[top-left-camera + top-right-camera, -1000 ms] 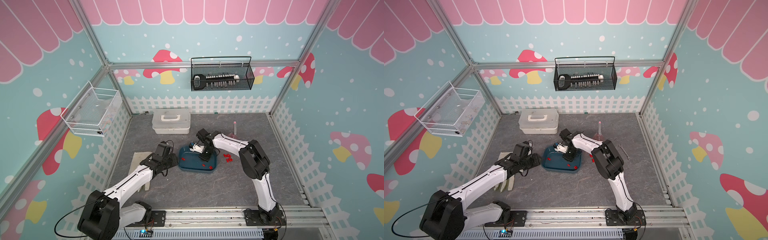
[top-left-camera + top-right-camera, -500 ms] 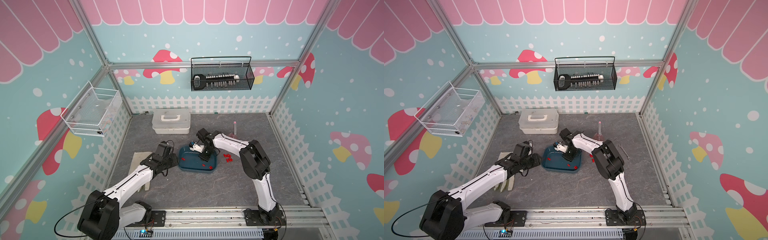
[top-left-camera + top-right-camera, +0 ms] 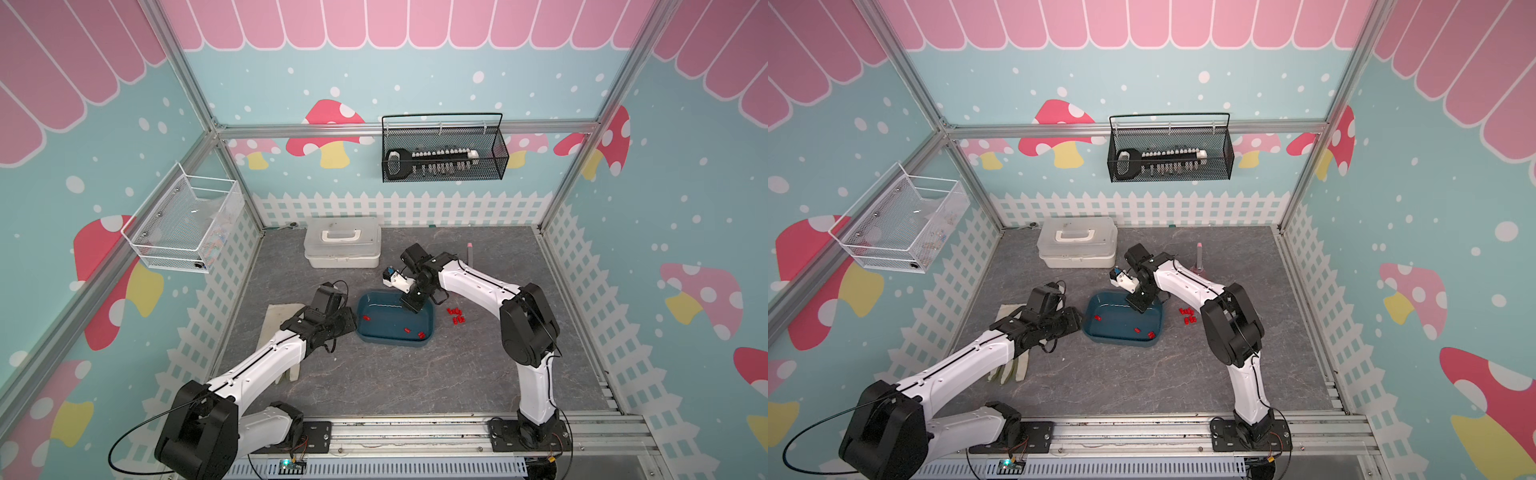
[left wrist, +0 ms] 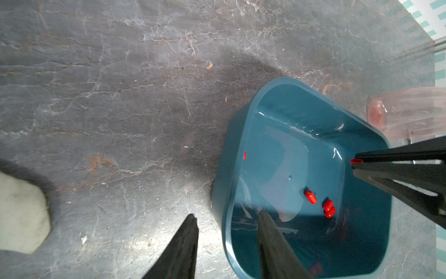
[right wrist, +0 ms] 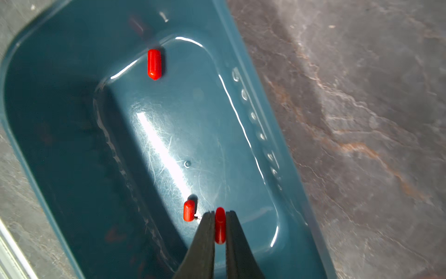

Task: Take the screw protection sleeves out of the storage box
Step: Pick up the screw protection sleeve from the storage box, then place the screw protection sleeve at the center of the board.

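The right fingers (image 5: 208, 232) pinch one red sleeve (image 5: 220, 224) over the storage box (image 5: 60, 145) (others lie loose inside); the left fingers (image 4: 183, 246) stand apart, straddling its wall.

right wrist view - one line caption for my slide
Right gripper pinches one red screw protection sleeve inside the teal storage box, two loose sleeves on its floor.

R gripper (image 5: 220, 212) has pinched shut in the last sec, tips now clamped on one red sleeve (image 5: 220, 228) lifted off the blue box's floor. Gap's gone, only the sleeve's width left btw them.
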